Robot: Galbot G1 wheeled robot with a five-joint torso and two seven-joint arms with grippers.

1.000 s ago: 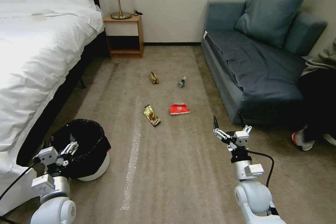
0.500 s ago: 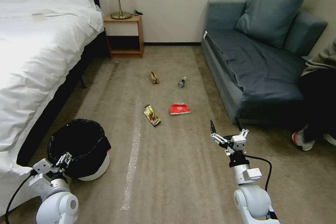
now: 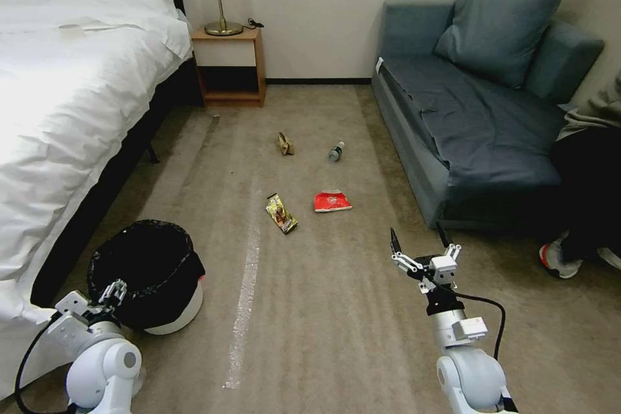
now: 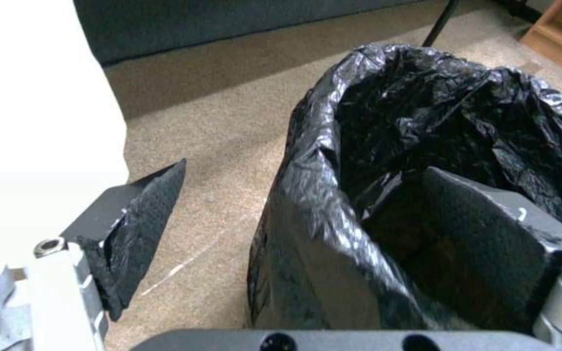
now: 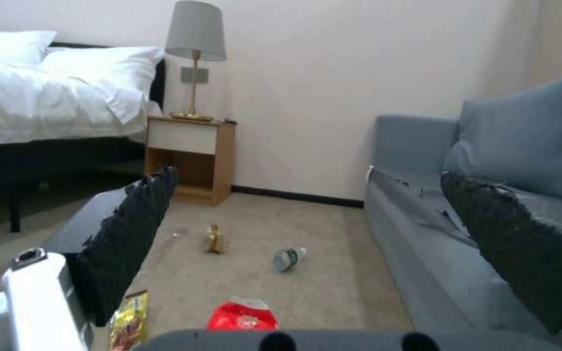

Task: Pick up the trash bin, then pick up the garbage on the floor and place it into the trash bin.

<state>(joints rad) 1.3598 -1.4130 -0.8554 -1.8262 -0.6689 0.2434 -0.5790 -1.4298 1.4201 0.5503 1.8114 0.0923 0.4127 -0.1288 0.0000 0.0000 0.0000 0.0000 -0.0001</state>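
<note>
While open, left hand (image 4: 307, 229) astride trash bin (image 4: 333, 146) rim

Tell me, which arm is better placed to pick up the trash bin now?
The left. Its tool is open at the trash bin: one finger sits inside the black bag, the other outside the rim. The right tool, also open, hangs above bare carpet near the sofa, well away from the bin.
</note>
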